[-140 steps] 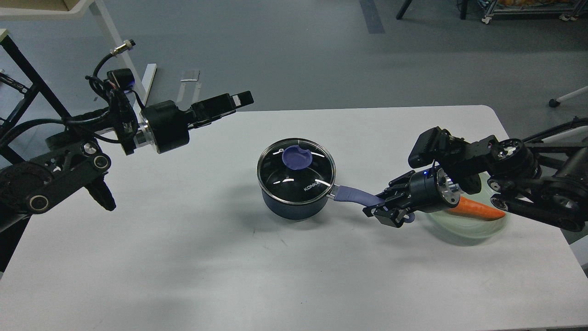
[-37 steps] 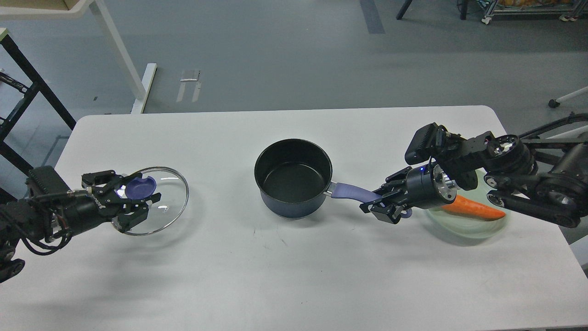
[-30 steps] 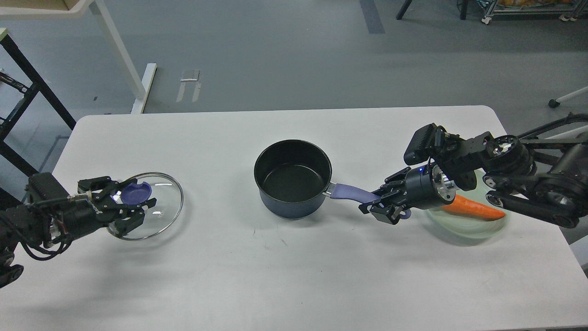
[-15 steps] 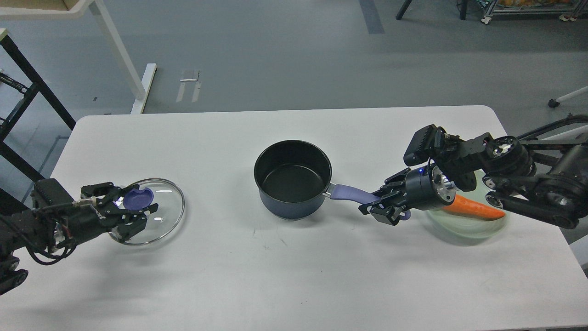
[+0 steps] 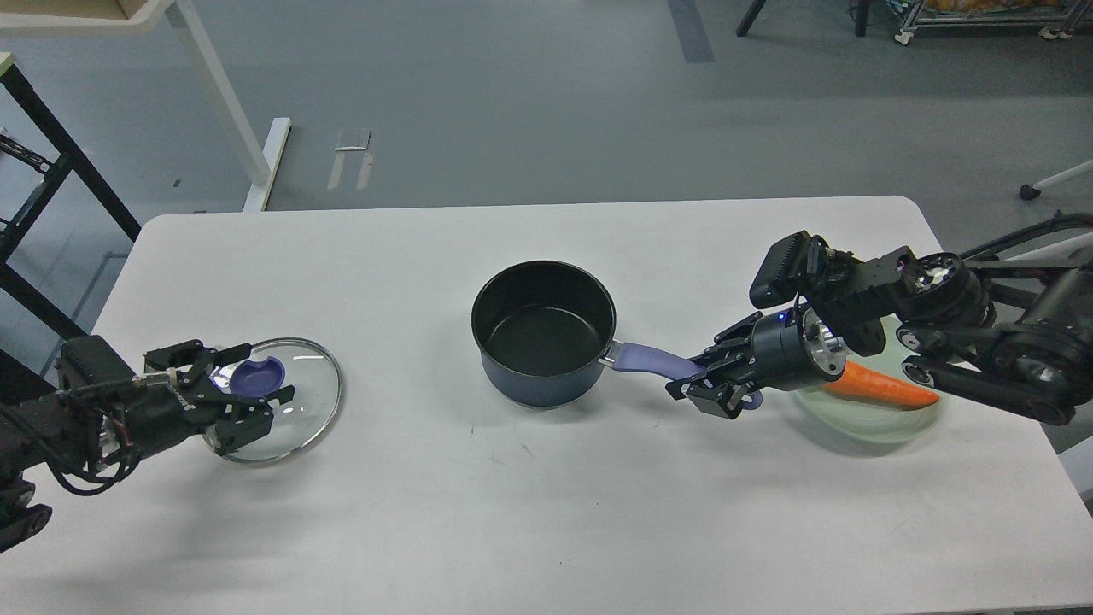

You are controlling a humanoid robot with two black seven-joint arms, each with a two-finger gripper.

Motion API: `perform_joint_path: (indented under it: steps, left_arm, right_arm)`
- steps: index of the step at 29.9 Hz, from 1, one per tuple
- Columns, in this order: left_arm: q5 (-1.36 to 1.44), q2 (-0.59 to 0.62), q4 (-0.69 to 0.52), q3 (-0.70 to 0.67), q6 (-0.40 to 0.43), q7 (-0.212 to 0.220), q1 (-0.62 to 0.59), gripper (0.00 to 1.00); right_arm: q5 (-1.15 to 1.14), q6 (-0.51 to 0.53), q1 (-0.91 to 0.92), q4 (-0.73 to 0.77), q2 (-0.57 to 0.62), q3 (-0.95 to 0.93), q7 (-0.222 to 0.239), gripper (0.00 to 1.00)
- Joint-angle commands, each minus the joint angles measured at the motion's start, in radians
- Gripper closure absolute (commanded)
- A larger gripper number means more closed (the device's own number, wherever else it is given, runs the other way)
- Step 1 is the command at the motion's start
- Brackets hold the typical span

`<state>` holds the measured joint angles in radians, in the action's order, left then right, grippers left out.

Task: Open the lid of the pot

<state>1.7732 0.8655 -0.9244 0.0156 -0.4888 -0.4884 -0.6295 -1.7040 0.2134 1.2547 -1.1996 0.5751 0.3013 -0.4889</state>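
Observation:
The dark blue pot [image 5: 543, 330] stands uncovered at the table's middle, its purple handle [image 5: 651, 358] pointing right. My right gripper [image 5: 716, 382] is shut on the end of that handle. The glass lid [image 5: 303, 401] with its purple knob [image 5: 261, 373] lies low at the table's left side, apart from the pot. My left gripper [image 5: 256, 376] reaches in from the left, its two fingers on either side of the knob and open around it. Whether the lid rests fully on the table I cannot tell.
A pale green plate [image 5: 862, 425] with an orange carrot [image 5: 888, 390] sits at the right, partly under my right arm. The white table [image 5: 546, 512] has rounded corners. A white table leg [image 5: 224, 98] and a black frame [image 5: 60, 162] stand on the floor beyond the left.

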Motion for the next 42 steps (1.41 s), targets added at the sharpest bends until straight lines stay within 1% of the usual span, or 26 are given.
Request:
perform_joint_path:
  steps: [1,3,6,11,12,13,16,19,21,22,24,26,29,33,35,38,42]
  left_arm:
    - [-0.113,0.021,-0.053,-0.008,0.000,0.000,-0.021,0.02]
    - [-0.208,0.047,-0.080,-0.005,0.006,0.000,-0.061,0.02]
    - [-0.309,0.059,-0.114,-0.003,0.079,0.000,-0.128,0.02]
    - [-0.581,0.101,-0.160,-0.014,0.266,0.000,-0.216,0.01]
    - [-0.668,0.104,-0.165,-0.016,0.306,0.000,-0.225,0.01]
    - [-0.746,0.104,-0.168,-0.019,0.337,0.000,-0.233,0.01]
    - [-1.015,0.102,-0.169,-0.069,0.436,0.000,-0.242,0.01]
    - [-1.249,0.098,-0.169,-0.137,0.556,0.000,-0.239,0.01]
    - [-1.360,0.095,-0.168,-0.163,0.613,0.000,-0.239,0.01]
    - [-1.409,0.092,-0.168,-0.174,0.628,0.000,-0.239,0.01]
    - [-1.475,0.084,-0.169,-0.189,0.631,0.000,-0.239,0.01]
    - [-1.515,0.066,-0.166,-0.203,0.635,0.000,-0.237,0.01]
    - [-1.545,0.041,-0.157,-0.226,0.639,0.000,-0.236,0.01]
    - [-1.598,-0.032,-0.119,-0.250,0.642,0.000,-0.236,0.01]
    - [-1.627,-0.068,-0.093,-0.261,0.639,0.000,-0.227,0.01]
    - [-1.689,-0.121,-0.061,-0.295,0.642,0.000,-0.187,0.01]
    - [-1.706,-0.198,-0.036,-0.402,0.647,0.000,-0.113,0.01]
  right_arm:
    - [0.001,0.000,0.000,0.000,0.002,-0.001,0.000,0.60]
    - [0.001,0.000,-0.001,0.000,0.002,-0.001,0.000,0.59]
    - [0.001,0.000,-0.001,-0.001,0.002,-0.002,0.000,0.49]
    - [0.029,-0.014,0.008,-0.005,0.015,-0.008,0.000,0.19]
    - [0.052,-0.014,0.014,-0.005,0.026,-0.011,0.000,0.08]
    - [0.078,-0.014,0.018,-0.006,0.035,-0.014,0.000,0.03]
    - [0.197,-0.015,0.052,-0.011,0.071,-0.025,0.000,0.03]
    - [0.358,-0.019,0.064,-0.012,0.127,-0.074,0.000,0.02]
    - [0.475,-0.023,0.054,-0.014,0.167,-0.126,0.000,0.01]
    - [0.542,-0.023,0.049,-0.012,0.186,-0.151,0.000,0.01]
    - [0.689,-0.031,0.029,-0.008,0.213,-0.189,0.000,0.01]
    - [0.847,-0.061,-0.001,0.000,0.233,-0.223,0.000,0.01]
    - [1.062,-0.167,-0.075,0.006,0.236,-0.275,0.000,0.01]
    - [1.286,-0.294,-0.181,0.002,0.226,-0.350,0.000,0.00]
    - [1.395,-0.318,-0.225,0.005,0.215,-0.392,0.000,0.00]
    - [1.532,-0.322,-0.297,0.005,0.157,-0.441,0.000,0.00]
    - [1.612,-0.322,-0.406,0.018,0.102,-0.542,0.000,0.00]
